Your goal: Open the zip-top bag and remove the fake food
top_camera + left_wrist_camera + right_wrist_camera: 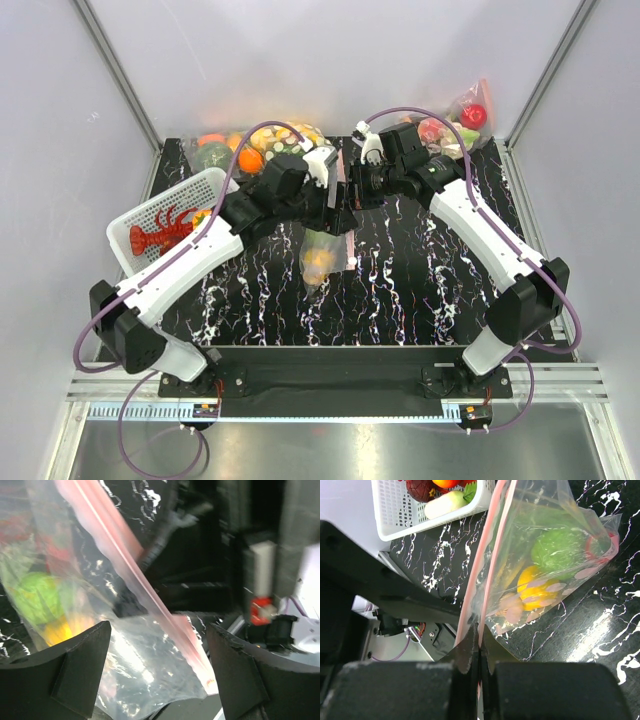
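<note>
The only print that is showing is the pattern of pale round dots on the zip-top bag.

In the top view the zip-top bag is being held in the middle of the frame, over the black marbled table, where the two arms are meeting. Its long axis is running from the upper part of the frame to the lower part. The zip edge is up at the grippers and the fake food is sitting in the lower end.

The right gripper is pressing its fingers together on the pinkish-red zip strip at the bottom centre of the right wrist view. From there the strip is going almost straight up to the top edge, and the bag body is spreading to the upper right.

The left gripper is keeping its fingers wide apart, one at the lower left and one at the lower right of its view. The bag is passing between them, with the strip crossing from upper left to lower right. Whether the plastic is touching the pads, I cannot tell, because this view is blurred.

The right wrist view is showing the food most clearly: a green fruit, a yellow fruit below it, and a red piece near the right edge. Only the top view is showing the red lobster lying in the white basket on the left.
</note>
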Motion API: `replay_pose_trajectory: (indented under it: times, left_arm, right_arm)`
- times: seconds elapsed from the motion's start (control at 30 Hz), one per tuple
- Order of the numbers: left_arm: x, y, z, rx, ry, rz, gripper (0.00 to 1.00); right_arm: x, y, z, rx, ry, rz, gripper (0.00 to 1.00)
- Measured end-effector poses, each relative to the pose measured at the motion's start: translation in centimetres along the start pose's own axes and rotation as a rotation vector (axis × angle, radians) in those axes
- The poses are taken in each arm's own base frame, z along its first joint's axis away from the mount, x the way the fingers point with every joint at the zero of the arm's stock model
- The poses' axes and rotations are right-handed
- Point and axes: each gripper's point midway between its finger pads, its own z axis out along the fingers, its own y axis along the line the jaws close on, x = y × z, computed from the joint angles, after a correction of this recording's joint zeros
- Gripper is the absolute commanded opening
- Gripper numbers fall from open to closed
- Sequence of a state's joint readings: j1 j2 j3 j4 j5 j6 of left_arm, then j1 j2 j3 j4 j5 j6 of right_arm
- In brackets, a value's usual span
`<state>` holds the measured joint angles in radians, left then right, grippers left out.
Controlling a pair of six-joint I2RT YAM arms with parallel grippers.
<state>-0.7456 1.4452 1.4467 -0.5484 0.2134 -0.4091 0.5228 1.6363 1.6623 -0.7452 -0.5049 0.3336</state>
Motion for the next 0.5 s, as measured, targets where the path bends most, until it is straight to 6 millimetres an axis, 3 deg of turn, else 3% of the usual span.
replay_pose_trajectory:
  times: [0.3,0.5]
  left_arm:
    - [0.03,0.71,0.74,-0.036,0.010,0.002,0.47]
    - [0.06,0.70,0.66,-0.037,0.013,0.006,0.42]
  right_arm:
    - [-0.08,-0.32,0.05,0.016,-0.006,0.000,0.00]
    - [-0.04,-0.84,0.14,0.041,-0.010,0.003,0.00]
